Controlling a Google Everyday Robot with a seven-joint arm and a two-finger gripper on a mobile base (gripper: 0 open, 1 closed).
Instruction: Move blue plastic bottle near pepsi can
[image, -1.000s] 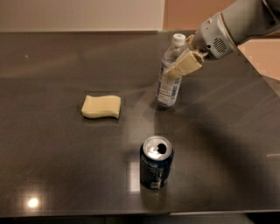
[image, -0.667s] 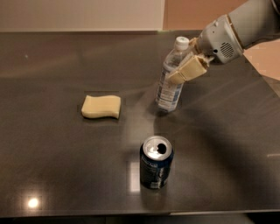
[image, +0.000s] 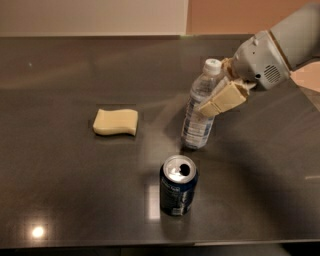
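Observation:
The blue plastic bottle (image: 198, 111) is a clear bottle with a white cap and pale label. It stands tilted, cap leaning right, with its base on the dark table (image: 65, 190). My gripper (image: 218, 98) comes in from the upper right and is shut on the bottle's upper half; one tan finger (image: 224, 100) lies across its front. The pepsi can (image: 178, 185), dark blue with a silver open top, stands upright just in front of the bottle's base, a small gap apart.
A yellow sponge (image: 115, 122) lies on the table to the left of the bottle. The table's near edge runs along the bottom of the view, and its right edge lies under my arm (image: 280, 50).
My gripper has carried the bottle toward the camera and closer to the can. The bottle leans more than before. The can and sponge have not moved.

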